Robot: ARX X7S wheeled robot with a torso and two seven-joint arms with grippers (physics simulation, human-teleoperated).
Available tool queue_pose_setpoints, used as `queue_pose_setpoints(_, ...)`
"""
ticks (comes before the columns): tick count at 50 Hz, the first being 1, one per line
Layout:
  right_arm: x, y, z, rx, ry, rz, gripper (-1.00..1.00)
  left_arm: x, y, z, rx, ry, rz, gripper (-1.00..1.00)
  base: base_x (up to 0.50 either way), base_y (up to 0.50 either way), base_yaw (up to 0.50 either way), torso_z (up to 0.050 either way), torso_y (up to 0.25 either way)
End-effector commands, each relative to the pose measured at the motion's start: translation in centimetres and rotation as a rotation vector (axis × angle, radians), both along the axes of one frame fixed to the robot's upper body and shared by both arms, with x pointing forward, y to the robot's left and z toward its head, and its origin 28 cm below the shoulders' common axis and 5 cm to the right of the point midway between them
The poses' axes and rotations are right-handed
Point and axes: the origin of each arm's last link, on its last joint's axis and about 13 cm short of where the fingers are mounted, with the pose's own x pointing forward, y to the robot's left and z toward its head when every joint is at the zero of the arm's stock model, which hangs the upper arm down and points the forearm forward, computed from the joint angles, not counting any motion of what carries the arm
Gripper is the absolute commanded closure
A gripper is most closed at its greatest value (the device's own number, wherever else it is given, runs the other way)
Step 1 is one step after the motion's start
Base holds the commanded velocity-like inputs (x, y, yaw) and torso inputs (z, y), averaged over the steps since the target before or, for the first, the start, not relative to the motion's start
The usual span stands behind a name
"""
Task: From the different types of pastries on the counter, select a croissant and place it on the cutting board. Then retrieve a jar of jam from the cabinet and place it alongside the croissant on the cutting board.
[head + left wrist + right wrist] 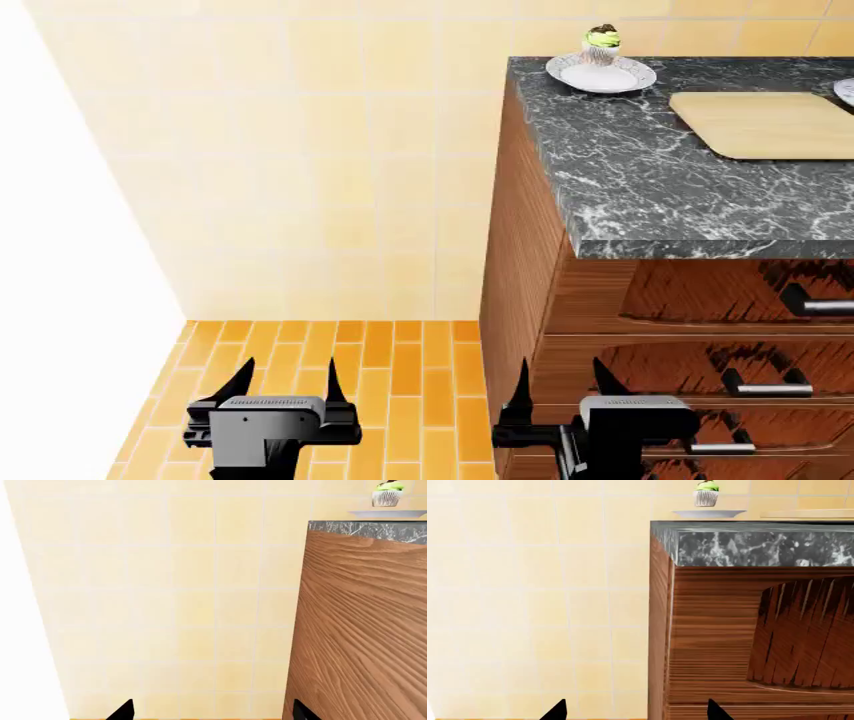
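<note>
A green-frosted chocolate cupcake [602,43] stands on a small white plate [601,77] at the far left corner of the dark marble counter [627,170]. To its right lies the light wooden cutting board [774,122], bare. The croissant and the jar of jam are out of view. Low in front of the counter, my left gripper [284,380] and right gripper [561,378] hang open and hold nothing. The left wrist view shows the cupcake [388,494] above my left gripper [213,712]. The right wrist view shows the cupcake [706,494] and my right gripper [635,711].
The counter's wooden base carries drawers with metal handles [817,303]; my right gripper hangs just before its left corner. A pale tiled wall [334,150] stands behind, a white wall [54,200] to the left, and orange floor tiles [387,360] lie below. Another plate's rim [846,92] shows at the right edge.
</note>
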Motion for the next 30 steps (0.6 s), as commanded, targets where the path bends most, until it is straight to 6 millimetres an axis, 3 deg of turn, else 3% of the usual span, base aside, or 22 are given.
queue_pose_setpoints(1, 0.02, 0.03, -0.01, 0.001, 0.002, -0.001, -1.00, 0.03, 0.03, 0.00, -0.001, 0.001, -0.001, -1.00, 0.00, 0.00, 0.00, 0.000, 0.000)
queue_pose_setpoints(11, 0.18, 0.02, -0.06, 0.009, 0.015, -0.008, -1.00, 0.24, 0.12, 0.00, 0.000, 0.011, -0.014, -1.00, 0.00, 0.00, 0.00, 0.000, 0.000)
queue_pose_setpoints(30, 0.38, 0.03, 0.01, 0.017, 0.016, -0.012, -1.00, -0.15, -0.06, -0.16, 0.008, 0.015, -0.017, -1.00, -0.02, -0.50, 0.00, 0.000, 0.000)
